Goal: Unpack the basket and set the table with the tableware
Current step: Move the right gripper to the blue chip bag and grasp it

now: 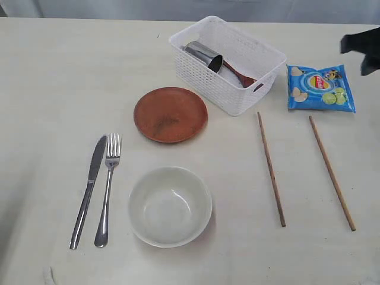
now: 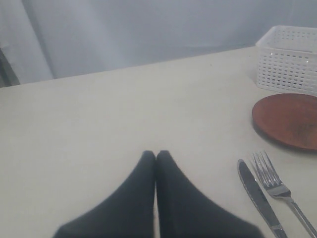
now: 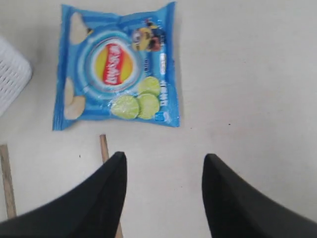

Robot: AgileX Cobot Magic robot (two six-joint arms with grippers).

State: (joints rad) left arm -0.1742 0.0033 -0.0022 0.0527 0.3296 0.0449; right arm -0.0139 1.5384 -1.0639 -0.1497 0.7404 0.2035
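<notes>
The white basket [image 1: 237,83] stands at the back of the table [image 1: 53,89] and holds the steel cup [image 1: 203,55], lying on its side, and the reddish-brown spoon [image 1: 240,75]. In front of it lie the plate [image 1: 170,114], the white bowl [image 1: 170,205], the knife [image 1: 88,190] and the fork [image 1: 107,187]. Two chopsticks [image 1: 271,168] [image 1: 331,172] lie at the right. My right gripper [image 3: 165,158] is open above the table near the chip bag, with nothing between its fingers. My left gripper [image 2: 156,154] is shut and empty, left of the knife [image 2: 258,197].
A blue chip bag [image 1: 320,88] lies right of the basket, also under the right wrist [image 3: 118,67]. The right arm [image 1: 363,46] shows at the exterior view's right edge. A grey curtain backs the table's far edge [image 2: 148,34].
</notes>
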